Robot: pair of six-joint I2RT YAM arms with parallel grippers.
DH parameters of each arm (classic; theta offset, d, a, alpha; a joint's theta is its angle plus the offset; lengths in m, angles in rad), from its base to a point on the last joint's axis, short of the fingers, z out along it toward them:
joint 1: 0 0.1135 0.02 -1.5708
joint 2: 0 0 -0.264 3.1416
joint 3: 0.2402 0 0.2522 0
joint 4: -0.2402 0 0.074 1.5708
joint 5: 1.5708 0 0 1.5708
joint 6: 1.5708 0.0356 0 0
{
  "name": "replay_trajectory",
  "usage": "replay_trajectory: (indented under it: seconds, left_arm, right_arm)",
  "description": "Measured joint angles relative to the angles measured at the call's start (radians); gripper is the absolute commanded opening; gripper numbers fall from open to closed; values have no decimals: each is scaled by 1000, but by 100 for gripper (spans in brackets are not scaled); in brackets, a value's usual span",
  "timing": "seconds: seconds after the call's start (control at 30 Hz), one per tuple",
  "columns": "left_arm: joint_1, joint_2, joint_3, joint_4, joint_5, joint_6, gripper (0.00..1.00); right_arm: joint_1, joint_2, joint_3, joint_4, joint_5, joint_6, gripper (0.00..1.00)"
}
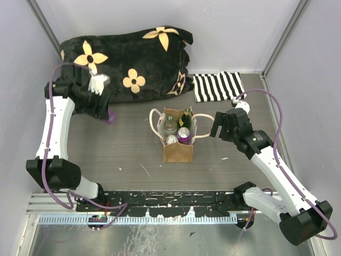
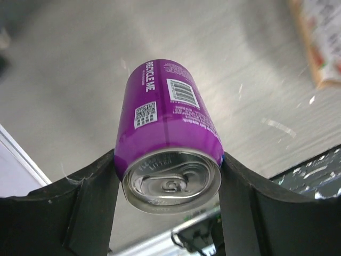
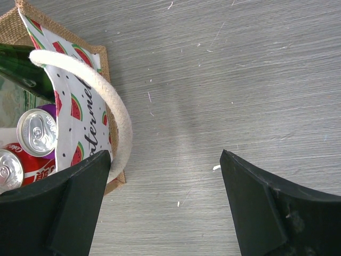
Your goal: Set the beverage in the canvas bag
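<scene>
A small tan-brown canvas bag with two cream rope handles is shown standing upright at the middle of a grey wood-grain desk. Its mouth is crowded with drinks: silver can tops, a red can, a clear bottle and a dark green bottle.

Well to the left of the bag, a purple aluminium drinks can is clamped between the left fingers, which are pressed against both of its sides. The can is clear of the desk. Just to the right of the bag, the right fingers are spread wide and nothing is held in them. One of them is seen right beside the bag's right-hand rope handle.

The grasp appears to be made, so the carry is judged to be the step in hand. The can would next need to be brought rightward over the bag's mouth, turned upright and lowered into what little room is left, past the handles and the bottle neck.

The desk surface is marked with pale scratches and flecks. It is enclosed by plain pale walls with metal corner posts. Behind the bag, a big black plush item with yellow flowers is laid against the back wall, and behind and to the right of the bag a black-and-white striped cloth is spread flat.
</scene>
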Motion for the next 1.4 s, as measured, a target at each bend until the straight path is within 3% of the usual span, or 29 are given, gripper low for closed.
replay_trajectory:
  seconds: [0.1,0.27,0.37,0.5,0.73,1.0,1.4]
  left_arm:
    - [-95,94,311,-20,40,-71,0]
    - [-323,247,689,-60,74,-157,0]
    - [-459,316,805,-69,98,-195,0]
    - [-625,348,790,-85,107,-222,0]
    - [-790,347,657,-78,91,-220,0]
    - [-859,348,525,-6,55,-202,0]
    - [-887,381,452,65,36,-138,0]
  right_arm:
    - [0,4,0,1,0,0,90]
    - [0,8,0,0,0,1,90]
    - [0,6,0,-3,1,3,90]
    - [0,-6,0,-11,6,7,90]
    - [0,-35,0,-26,14,15,90]
    - [0,-34,0,-32,18,15,90]
    - [0,-34,-4,-35,18,18,90]
